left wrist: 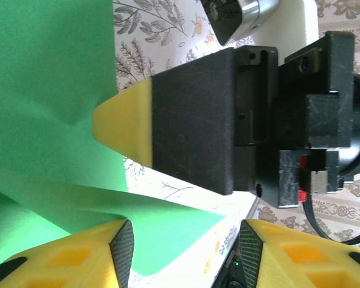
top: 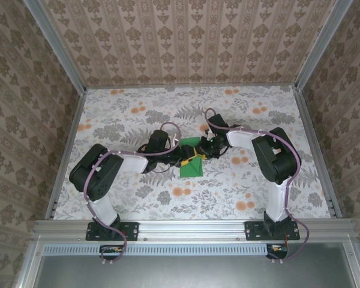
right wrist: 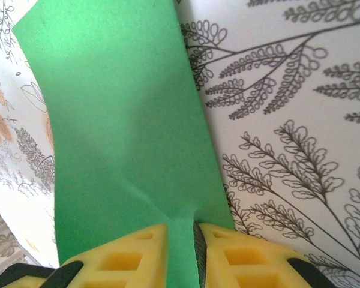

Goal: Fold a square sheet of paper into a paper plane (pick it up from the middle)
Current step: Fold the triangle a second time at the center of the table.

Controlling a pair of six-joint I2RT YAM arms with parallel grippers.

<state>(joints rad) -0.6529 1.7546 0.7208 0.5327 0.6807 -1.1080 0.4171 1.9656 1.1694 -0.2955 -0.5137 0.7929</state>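
Note:
The square sheet of paper [top: 192, 170] is bright green, partly folded, and lies mid-table between both grippers. My left gripper [top: 190, 160] comes in from the left. In its wrist view it [left wrist: 186, 240] stands open, and a pointed green flap [left wrist: 168, 225] slopes across the gap against the left finger. A yellow-tipped finger [left wrist: 123, 123] of my right gripper [top: 203, 150] presses on the sheet [left wrist: 48, 90] just ahead. In the right wrist view the fingers [right wrist: 181, 231] stand a narrow gap apart over a creased strip of the paper [right wrist: 120, 120], which shows between them.
The floral tablecloth [top: 240, 120] covers the table. Patterned walls with aluminium posts [top: 63, 126] close in the left, right and back sides. Both arms' elbows [top: 93, 174] [top: 276, 156] hang over the near half. The right wrist housing [left wrist: 300, 114] is close in front of my left fingers.

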